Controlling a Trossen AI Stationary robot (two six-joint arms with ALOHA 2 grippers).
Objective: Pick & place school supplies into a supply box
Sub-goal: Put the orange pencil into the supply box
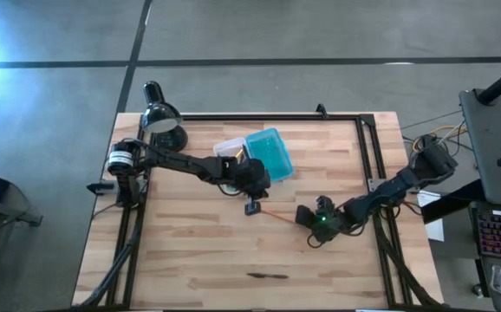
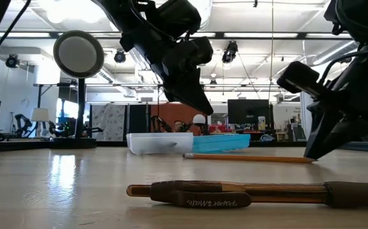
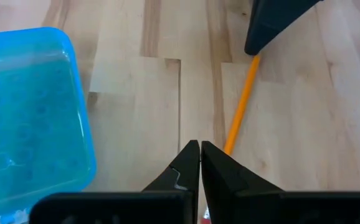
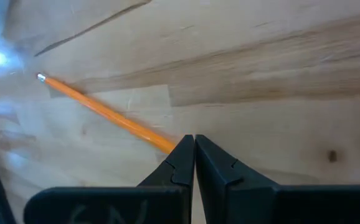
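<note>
Pale butcher-block wood is filling the scene: the table (image 1: 198, 251) is carrying everything. The supply box (image 1: 263, 152) is lying open on it, teal lid half up against the whitish tray half. The left gripper (image 1: 252, 201) is hanging just beside the box's near edge, its fingers (image 3: 186, 163) pressed together on nothing. The right gripper (image 1: 313, 217) is sitting a little farther from the box, fingers (image 4: 181, 155) likewise closed tight, empty. Between the two grippers, near the box, the orange pencil (image 1: 278, 215) is lying flat. Well apart from the box, at the table's front edge, the dark brown pen (image 2: 235, 193) is resting.
</note>
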